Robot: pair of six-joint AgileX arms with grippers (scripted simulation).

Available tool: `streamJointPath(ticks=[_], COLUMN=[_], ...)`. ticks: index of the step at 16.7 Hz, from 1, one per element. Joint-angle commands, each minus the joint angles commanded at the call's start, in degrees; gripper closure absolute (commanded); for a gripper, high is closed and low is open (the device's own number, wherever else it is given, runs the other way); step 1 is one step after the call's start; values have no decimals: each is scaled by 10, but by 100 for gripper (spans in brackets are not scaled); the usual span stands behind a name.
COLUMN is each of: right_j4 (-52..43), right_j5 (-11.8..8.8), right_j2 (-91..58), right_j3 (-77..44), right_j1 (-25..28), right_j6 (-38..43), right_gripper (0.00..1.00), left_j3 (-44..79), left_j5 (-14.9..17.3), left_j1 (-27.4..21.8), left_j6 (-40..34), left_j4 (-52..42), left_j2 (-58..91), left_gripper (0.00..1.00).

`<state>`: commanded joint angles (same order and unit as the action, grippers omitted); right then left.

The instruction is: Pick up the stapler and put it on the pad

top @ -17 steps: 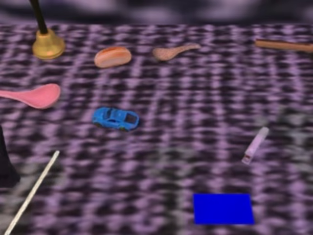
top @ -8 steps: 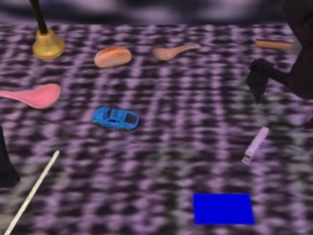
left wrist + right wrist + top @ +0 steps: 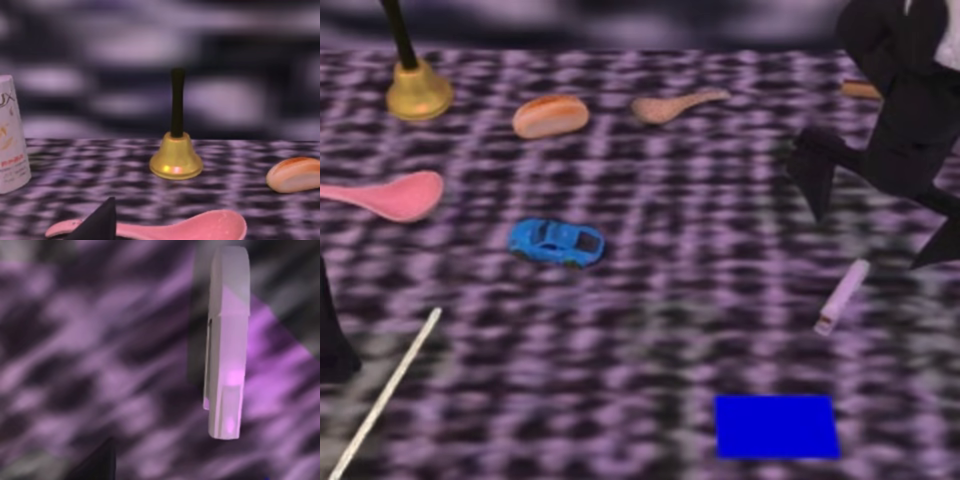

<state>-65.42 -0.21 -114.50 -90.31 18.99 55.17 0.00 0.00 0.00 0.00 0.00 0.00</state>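
At the worktop's left edge the left gripper (image 3: 332,345) sits parked, only a dark sliver of it in the top view, so whether its fingers are apart cannot be told. Near it, a long white stick (image 3: 385,392) runs off the front edge and a pink spoon (image 3: 390,194) is cut by the left edge. A brass bell (image 3: 418,90) stands at the far left corner; its handle runs out of the top view. The left wrist view adds a white bottle (image 3: 11,142) that the top view does not show.

Toward the middle lie a bread roll (image 3: 550,115), a brown spoon (image 3: 675,104) and a blue toy car (image 3: 556,242), all well apart from the work.

Near the front edge, right of centre, the pad (image 3: 777,426) lies bare. Just beyond it, toward the right edge, the stapler (image 3: 843,297) rests flat on the patterned worktop (image 3: 700,260), angled, untouched.

Over the stapler's far side hangs the right gripper (image 3: 875,215), fingers spread wide and holding nothing, apparently lined up to descend on the bar. The arm hides most of a brown stick-like object (image 3: 860,89) at the far right corner. The right wrist view shows the stapler filling much of the picture, with one dark fingertip (image 3: 97,462) only at the frame's margin.
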Motion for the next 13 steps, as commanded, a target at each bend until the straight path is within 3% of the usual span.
streamJointPath(ticks=[6, 13], right_j4=[24, 188], right_j5=[0, 1], right_j2=[-8, -72], right_j3=[18, 113], right_j1=[-2, 1], right_j6=[-1, 2], right_gripper=[0, 0], left_j3=[0, 0], left_j5=[0, 0], left_j1=[0, 0], left_j6=[0, 0], left_j4=[0, 0], left_j2=[0, 0], left_gripper=[0, 0])
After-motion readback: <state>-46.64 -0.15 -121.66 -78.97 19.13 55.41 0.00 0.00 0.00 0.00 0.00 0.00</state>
